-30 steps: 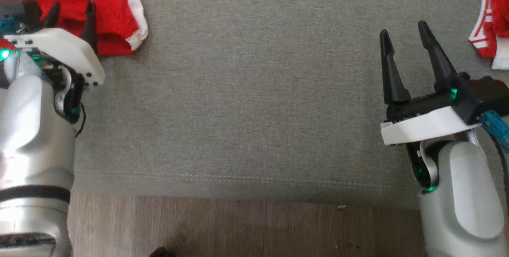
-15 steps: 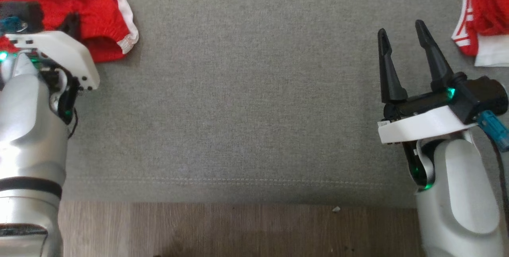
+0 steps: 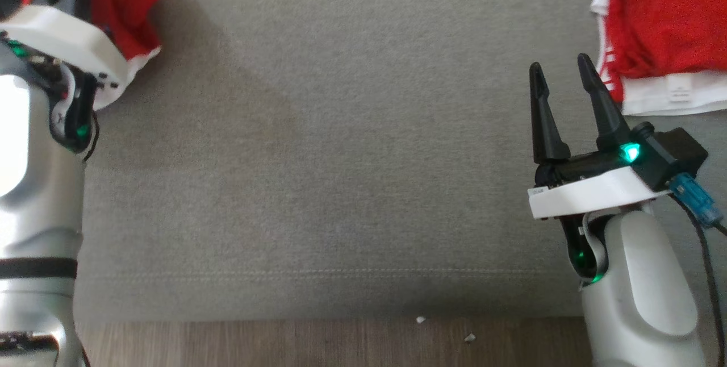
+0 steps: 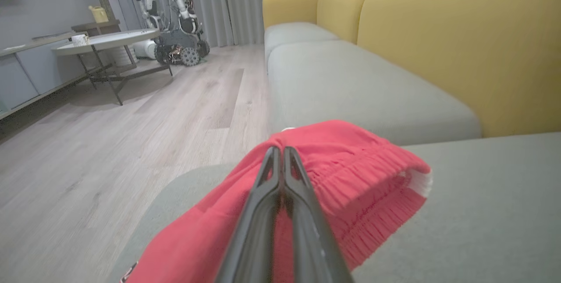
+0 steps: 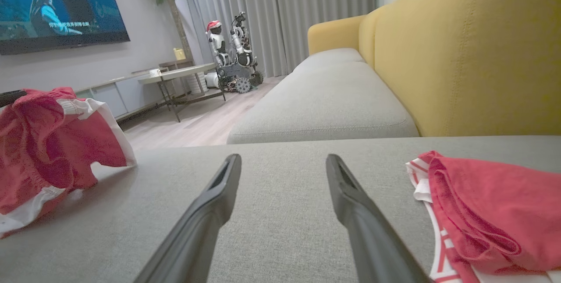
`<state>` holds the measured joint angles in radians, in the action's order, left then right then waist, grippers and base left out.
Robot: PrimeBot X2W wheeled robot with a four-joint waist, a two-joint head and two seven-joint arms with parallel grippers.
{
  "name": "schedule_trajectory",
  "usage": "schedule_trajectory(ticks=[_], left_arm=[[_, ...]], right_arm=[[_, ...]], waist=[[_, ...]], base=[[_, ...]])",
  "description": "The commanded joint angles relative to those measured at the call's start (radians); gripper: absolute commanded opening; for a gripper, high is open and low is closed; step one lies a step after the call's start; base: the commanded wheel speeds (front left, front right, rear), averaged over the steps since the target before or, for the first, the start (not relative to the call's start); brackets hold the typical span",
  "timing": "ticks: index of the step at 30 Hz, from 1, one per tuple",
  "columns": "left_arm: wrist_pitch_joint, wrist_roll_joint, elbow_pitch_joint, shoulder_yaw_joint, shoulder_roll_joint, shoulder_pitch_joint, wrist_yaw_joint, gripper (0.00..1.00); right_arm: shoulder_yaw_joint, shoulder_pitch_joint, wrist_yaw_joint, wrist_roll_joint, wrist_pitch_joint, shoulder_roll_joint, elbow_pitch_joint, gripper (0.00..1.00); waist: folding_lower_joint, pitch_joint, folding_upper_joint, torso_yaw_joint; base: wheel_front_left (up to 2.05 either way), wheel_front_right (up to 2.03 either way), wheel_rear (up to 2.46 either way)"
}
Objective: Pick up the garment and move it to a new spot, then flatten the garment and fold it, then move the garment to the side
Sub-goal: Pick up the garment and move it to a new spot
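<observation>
Left claw [image 4: 280,149] tight on a fold of the red garment [image 4: 359,164]; right claw [image 3: 559,66] spread, well apart.

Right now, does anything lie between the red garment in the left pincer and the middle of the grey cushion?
Nothing visible does. The left pincer is shut on the red garment, and the grey cushion toward its middle is bare. The open right pincer and a second red garment are off at the right side.

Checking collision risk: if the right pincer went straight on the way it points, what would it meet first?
Probably nothing: the right pincer points along bare grey cushion; the folded red garment lies right of that line. Depth unclear.
</observation>
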<state>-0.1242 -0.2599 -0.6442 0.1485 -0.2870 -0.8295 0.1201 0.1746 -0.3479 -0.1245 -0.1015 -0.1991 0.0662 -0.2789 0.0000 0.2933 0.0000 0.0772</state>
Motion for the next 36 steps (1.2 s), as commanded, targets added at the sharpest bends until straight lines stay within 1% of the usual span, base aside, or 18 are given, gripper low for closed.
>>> schedule_trajectory(ticks=[1,5,8,9,11,15,19,22,24,25,26,28,30,31,33,34,36], left_arm=[[0.021,-0.014,0.084,-0.027,-0.046,-0.017,0.002,0.0],[0.115,-0.047,0.259,-0.021,-0.039,0.01,0.003,0.0],[0.198,-0.071,0.385,-0.004,-0.024,0.027,0.002,0.0],[0.198,-0.071,0.385,-0.004,-0.024,0.027,0.002,0.0],[0.249,-0.085,0.463,0.011,-0.006,0.034,-0.002,0.0],[0.341,-0.121,0.587,0.06,0.053,0.046,-0.01,0.0],[0.416,-0.17,0.661,0.129,0.147,0.056,-0.019,0.0],[0.454,-0.237,0.695,0.177,0.207,0.063,-0.041,0.0],[0.466,-0.304,0.719,0.206,0.228,0.065,-0.076,0.0],[0.468,-0.349,0.732,0.217,0.233,0.067,-0.104,0.0],[0.465,-0.413,0.746,0.226,0.235,0.068,-0.143,0.0],[0.441,-0.546,0.769,0.251,0.236,0.06,-0.237,0.0],[0.411,-0.611,0.759,0.259,0.236,0.042,-0.311,0.0],[0.402,-0.636,0.741,0.254,0.236,0.038,-0.337,0.0],[0.385,-0.671,0.682,0.223,0.236,0.036,-0.379,0.0],[0.377,-0.67,0.644,0.207,0.23,0.034,-0.387,0.0],[0.345,-0.655,0.553,0.164,0.196,0.026,-0.394,0.0]], right_arm=[[0.028,0.004,-0.006,-0.014,-0.013,-0.016,0.024,1.0],[0.036,-0.001,-0.006,-0.045,-0.031,-0.016,0.003,1.0],[0.039,-0.006,-0.006,-0.067,-0.043,-0.016,-0.012,1.0],[0.039,-0.006,-0.006,-0.067,-0.043,-0.016,-0.012,1.0],[0.039,-0.013,-0.006,-0.081,-0.049,-0.016,-0.02,1.0],[0.033,-0.028,-0.006,-0.109,-0.058,-0.016,-0.034,1.0],[0.02,-0.039,-0.006,-0.129,-0.062,-0.016,-0.042,1.0],[0.008,-0.046,-0.006,-0.14,-0.062,-0.016,-0.028,1.0],[-0.003,-0.049,-0.006,-0.144,-0.062,-0.016,-0.022,1.0],[-0.008,-0.05,-0.006,-0.145,-0.062,-0.016,-0.019,1.0],[-0.014,-0.051,-0.006,-0.145,-0.062,-0.016,-0.017,1.0],[-0.023,-0.051,-0.006,-0.144,-0.062,-0.016,-0.012,1.0],[-0.029,-0.051,-0.006,-0.142,-0.062,-0.016,-0.005,1.0],[-0.031,-0.052,-0.006,-0.141,-0.062,-0.016,-0.001,1.0],[-0.034,-0.051,-0.006,-0.136,-0.062,-0.016,0.003,1.0],[-0.033,-0.052,-0.006,-0.134,-0.062,-0.016,0.005,1.0],[-0.028,-0.056,-0.006,-0.133,-0.063,-0.016,0.01,1.0]], waist=[[0.0,-0.027,0.0,-0.025],[0.0,-0.047,0.0,-0.058],[0.0,-0.055,0.0,-0.086],[0.0,-0.055,0.0,-0.086],[0.0,-0.058,0.0,-0.107],[0.0,-0.061,0.0,-0.152],[0.0,-0.065,0.0,-0.193],[0.0,-0.068,0.0,-0.224],[0.0,-0.069,0.0,-0.243],[0.0,-0.069,0.0,-0.25],[0.0,-0.068,0.0,-0.258],[0.0,-0.063,0.0,-0.267],[0.0,-0.053,0.0,-0.271],[0.0,-0.048,0.0,-0.271],[0.0,-0.036,0.0,-0.269],[0.0,-0.028,0.0,-0.267],[0.0,-0.01,0.0,-0.263]], base=[[0.0,0.0,0.0],[0.0,0.0,0.0],[0.0,0.0,0.0],[0.0,0.0,0.0],[0.0,0.0,0.0],[0.0,0.0,0.0],[0.0,0.0,0.0],[0.0,0.0,0.0],[0.0,0.0,0.0],[0.0,0.0,0.0],[0.0,0.0,0.0],[0.0,0.0,0.0],[0.0,0.0,0.0],[0.0,0.0,0.0],[0.0,0.0,0.0],[0.0,0.0,0.0],[0.0,0.0,0.0]])
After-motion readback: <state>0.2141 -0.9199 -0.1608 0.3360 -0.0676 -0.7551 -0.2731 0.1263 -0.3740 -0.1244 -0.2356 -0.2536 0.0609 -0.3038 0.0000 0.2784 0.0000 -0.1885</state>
